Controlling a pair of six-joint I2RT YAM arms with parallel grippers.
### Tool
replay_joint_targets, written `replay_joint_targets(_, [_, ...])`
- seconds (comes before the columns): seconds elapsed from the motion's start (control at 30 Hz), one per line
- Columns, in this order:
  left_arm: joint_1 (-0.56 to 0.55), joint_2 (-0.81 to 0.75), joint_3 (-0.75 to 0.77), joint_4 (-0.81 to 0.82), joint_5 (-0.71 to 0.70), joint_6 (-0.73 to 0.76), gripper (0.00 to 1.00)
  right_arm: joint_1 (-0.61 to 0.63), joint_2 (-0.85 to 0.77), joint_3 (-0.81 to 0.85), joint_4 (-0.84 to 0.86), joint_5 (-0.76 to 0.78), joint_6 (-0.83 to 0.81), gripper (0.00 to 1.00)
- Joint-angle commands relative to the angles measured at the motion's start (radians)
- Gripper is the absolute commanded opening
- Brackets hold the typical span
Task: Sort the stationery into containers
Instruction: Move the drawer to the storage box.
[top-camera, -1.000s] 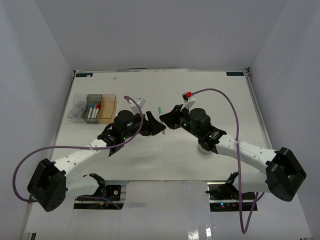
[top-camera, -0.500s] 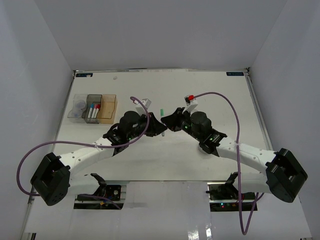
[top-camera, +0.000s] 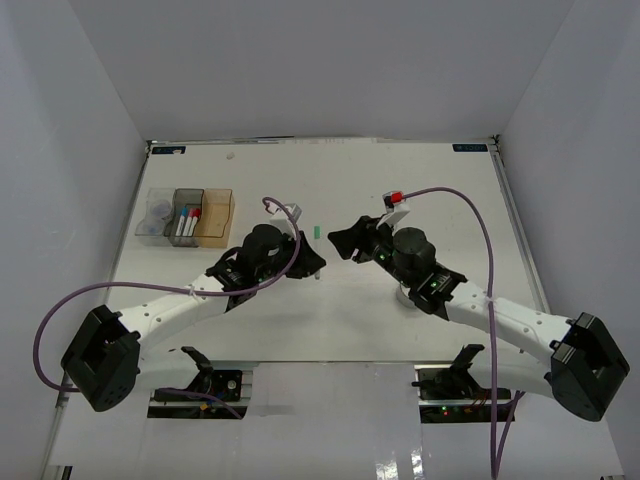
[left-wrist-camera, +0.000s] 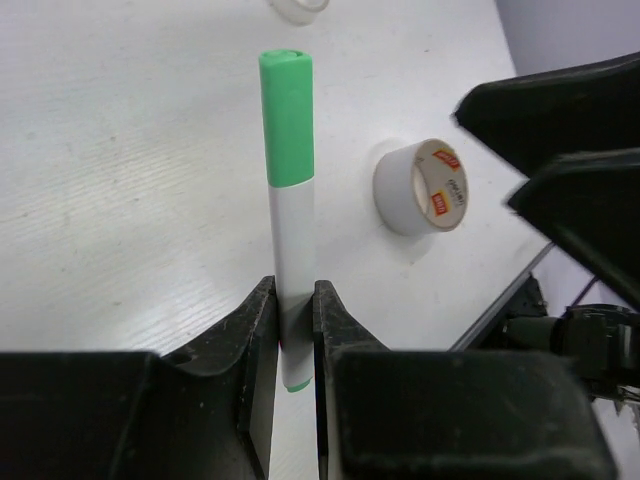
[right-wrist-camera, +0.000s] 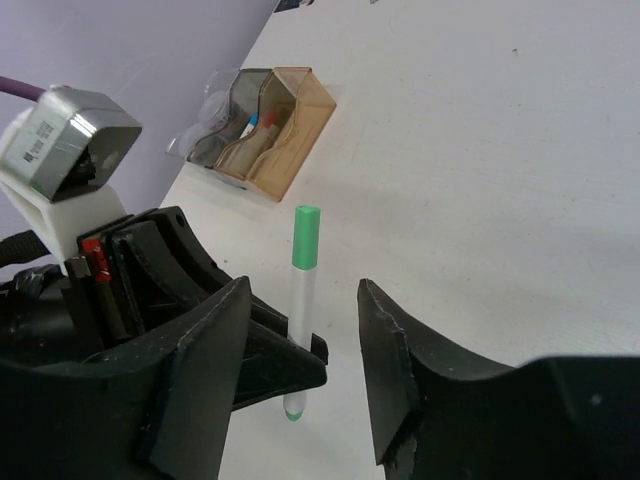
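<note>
Over the worktop (top-camera: 420, 190), my left gripper (left-wrist-camera: 291, 300) had just clamped the marker (left-wrist-camera: 289, 200) by its tail while my right gripper (right-wrist-camera: 303, 290) let go, jaws open and clear of it; handover done, grey bin (top-camera: 188, 191) likely next.

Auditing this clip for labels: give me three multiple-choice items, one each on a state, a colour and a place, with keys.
1. The left hand is: A open; B shut on the marker; C out of view.
2. The marker's cap is: A red; B green; C black.
3. The tape roll lies: A on the table; B in the left hand; C on the marker.
Key: B, its fingers clamp the white barrel; B, the cap shows green; A, it rests on the table.
</note>
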Motion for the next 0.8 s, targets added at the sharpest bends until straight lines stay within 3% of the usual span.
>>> replay_joint_targets(0.0, [0.004,-0.014,0.038,-0.125,-0.081,0.049,0.08,-0.02,-0.049,-0.011,-0.027,0.056,-0.053,0.55])
replay_joint_targets(0.17, [0.048,-0.015,0.107,-0.303,-0.158,0.144,0.0,-0.08,-0.115,-0.046,-0.092,0.05,-0.096,0.74])
replay_joint_targets(0.37, [0.244,-0.055,0.179,-0.441,-0.14,0.266,0.0,-0.15,-0.184,-0.077,-0.167,0.035,-0.219,0.97])
replay_joint_targets(0.77, [0.671,0.008,0.377,-0.546,-0.151,0.521,0.0,-0.19,-0.2,-0.145,-0.149,-0.05,-0.405,0.9])
